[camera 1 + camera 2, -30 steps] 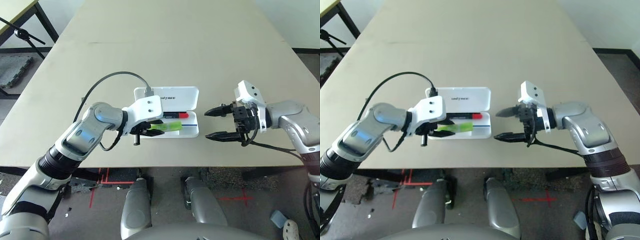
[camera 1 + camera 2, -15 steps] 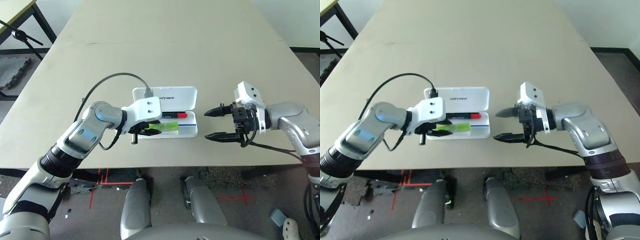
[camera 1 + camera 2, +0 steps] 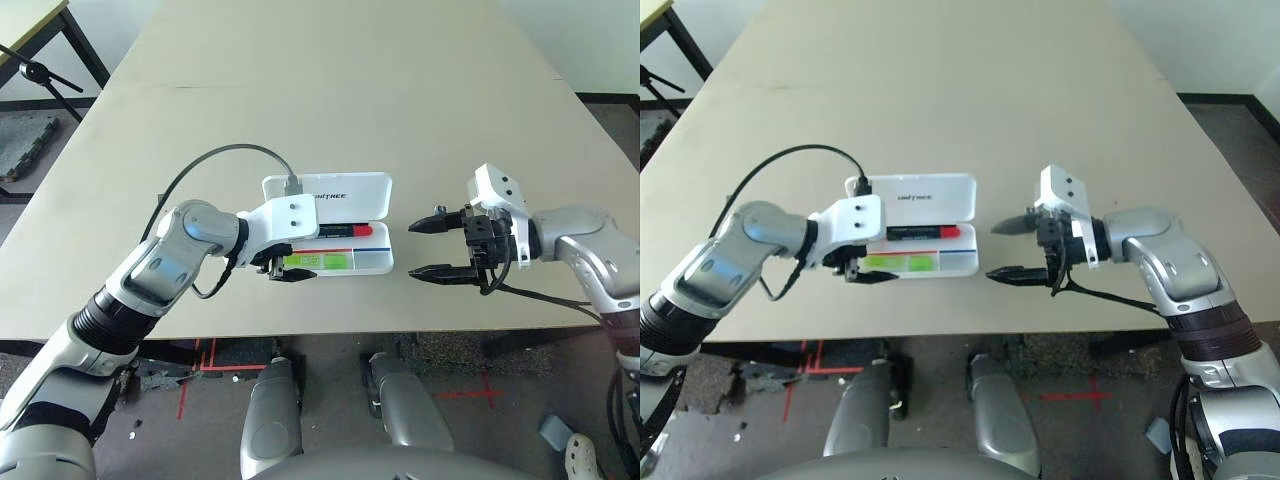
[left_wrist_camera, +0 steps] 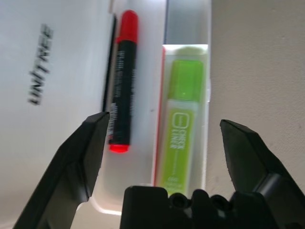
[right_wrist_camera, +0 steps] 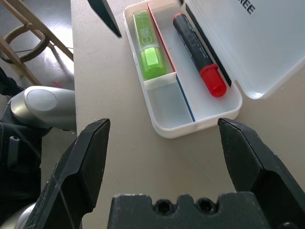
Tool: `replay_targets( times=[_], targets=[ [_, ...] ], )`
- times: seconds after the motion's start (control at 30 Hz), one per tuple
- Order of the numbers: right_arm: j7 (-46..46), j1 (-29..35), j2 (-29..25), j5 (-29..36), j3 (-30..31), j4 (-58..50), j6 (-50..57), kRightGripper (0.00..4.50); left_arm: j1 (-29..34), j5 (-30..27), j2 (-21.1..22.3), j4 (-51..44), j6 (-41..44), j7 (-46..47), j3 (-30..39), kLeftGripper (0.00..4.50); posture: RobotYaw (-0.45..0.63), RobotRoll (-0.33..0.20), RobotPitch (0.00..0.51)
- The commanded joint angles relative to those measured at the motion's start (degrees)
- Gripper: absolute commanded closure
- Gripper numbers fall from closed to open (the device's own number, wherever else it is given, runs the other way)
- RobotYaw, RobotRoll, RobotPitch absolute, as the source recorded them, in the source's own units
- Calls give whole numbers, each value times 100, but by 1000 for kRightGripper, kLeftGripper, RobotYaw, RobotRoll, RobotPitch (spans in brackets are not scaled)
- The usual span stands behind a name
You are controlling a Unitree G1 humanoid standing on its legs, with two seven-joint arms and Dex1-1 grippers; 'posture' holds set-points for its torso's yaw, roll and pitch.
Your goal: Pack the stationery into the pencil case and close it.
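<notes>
The desk (image 3: 330, 90) carries the open pencil case (image 3: 375, 262) near its front edge, between the two arms, its lid (image 3: 345, 192) folded flat away from the robot. The case's long axis runs side to side, so each end points at an end effector. The left end effector (image 3: 283, 270) hovers over the case's left end, jaws spread wide and empty; the right end effector (image 3: 432, 247) waits just off the right end, also wide open and empty. The left one is nearer, but closing the lid probably falls to the right one.

In the tray, the red-and-black marker (image 4: 122, 86) lies in the back channel, parallel to the long axis, and the green tube (image 4: 180, 125) lies in the front compartment beside it. A second ago the left end effector gripped that tube above the tray; now it has let go and the tube rests inside. The small clip cannot be made out.
</notes>
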Motion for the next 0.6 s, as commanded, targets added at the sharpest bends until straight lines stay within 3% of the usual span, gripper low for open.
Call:
replay_targets(
  times=[0.03,0.33,0.6],
  targets=[
    [-18,39,-19,48,-136,-78,-41,0,-15,-257,90,-114,-17,-135,348,17,-74,0,152],
    [-83,158,-1,76,-313,-89,-66,0,780,-1291,961,-524,-144,-663,1840,17,-89,0,153],
    [-112,180,-16,123,-350,-125,-35,0,871,-1538,1041,-618,-98,-589,2078,17,-84,0,155]
  ],
)
